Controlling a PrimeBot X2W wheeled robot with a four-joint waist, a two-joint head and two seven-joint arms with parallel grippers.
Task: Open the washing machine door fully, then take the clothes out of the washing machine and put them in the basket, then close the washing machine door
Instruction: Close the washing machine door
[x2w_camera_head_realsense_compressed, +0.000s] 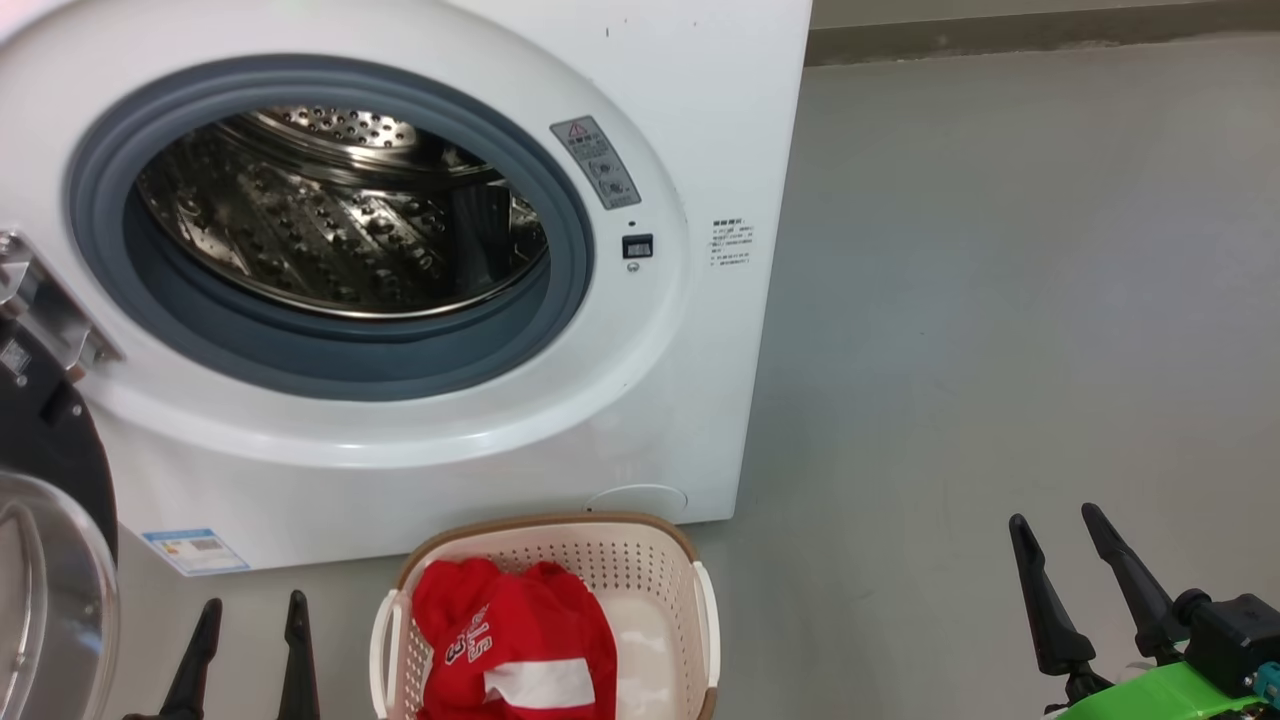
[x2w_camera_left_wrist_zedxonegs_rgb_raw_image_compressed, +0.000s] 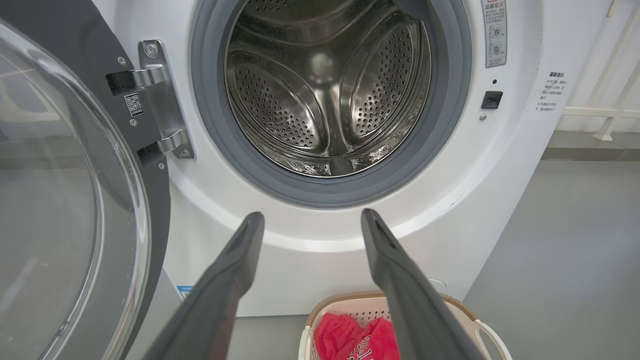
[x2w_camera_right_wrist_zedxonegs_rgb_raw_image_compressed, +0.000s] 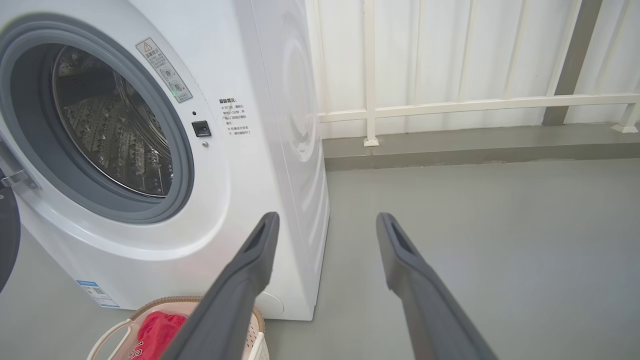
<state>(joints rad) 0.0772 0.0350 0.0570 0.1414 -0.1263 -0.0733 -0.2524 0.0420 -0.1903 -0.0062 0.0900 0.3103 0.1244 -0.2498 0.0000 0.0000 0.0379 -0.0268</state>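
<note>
Clothes (x2w_camera_head_realsense_compressed: 510, 640) lie in basket (x2w_camera_head_realsense_compressed: 545, 522) beside left hand (x2w_camera_head_realsense_compressed: 254, 600).

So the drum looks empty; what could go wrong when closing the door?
The washing machine door stands wide open at the left; the open left gripper may slip on its rim and leave it ajar.
The basket with the clothes sits close before the washing machine; a sweeping arm could knock it.

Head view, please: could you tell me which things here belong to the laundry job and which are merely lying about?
Job in hand: washing machine, washing machine door standing open, clothes lying in the basket.
Just about: grey floor.
</note>
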